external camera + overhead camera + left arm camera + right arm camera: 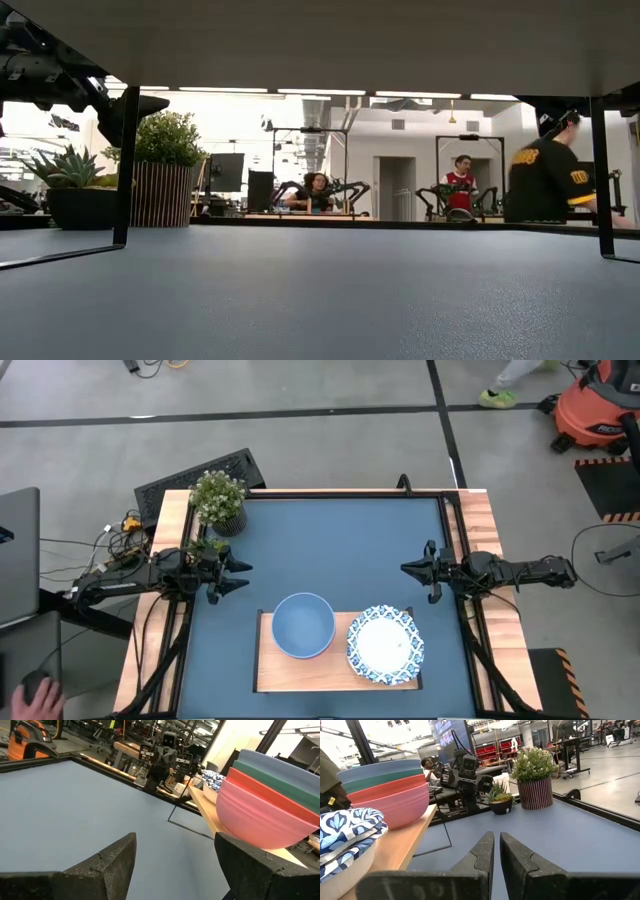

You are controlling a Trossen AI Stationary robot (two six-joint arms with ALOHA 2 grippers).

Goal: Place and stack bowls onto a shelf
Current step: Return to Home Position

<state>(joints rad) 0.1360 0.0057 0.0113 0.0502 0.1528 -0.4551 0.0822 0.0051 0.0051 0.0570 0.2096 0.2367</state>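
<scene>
The light-wood shelf (335, 665) lies at the table's near edge. On its left part stands a stack of plain bowls (303, 625): pink-red at the bottom (260, 820), green in the middle, pale blue on top. On its right part stands a stack of white bowls with blue patterned rims (385, 645), which also shows in the right wrist view (345, 832). My left gripper (243, 577) is open and empty at the table's left side, above the blue surface (175, 840). My right gripper (406, 570) is shut and empty at the table's right side (497, 837).
A potted plant with pale flowers (218, 500) stands at the far left corner, with a small succulent (205, 545) beside my left arm. Narrow wooden strips (485, 540) run along both table sides. The dark blue surface (340, 550) lies between the grippers. People show in the room behind (545, 170).
</scene>
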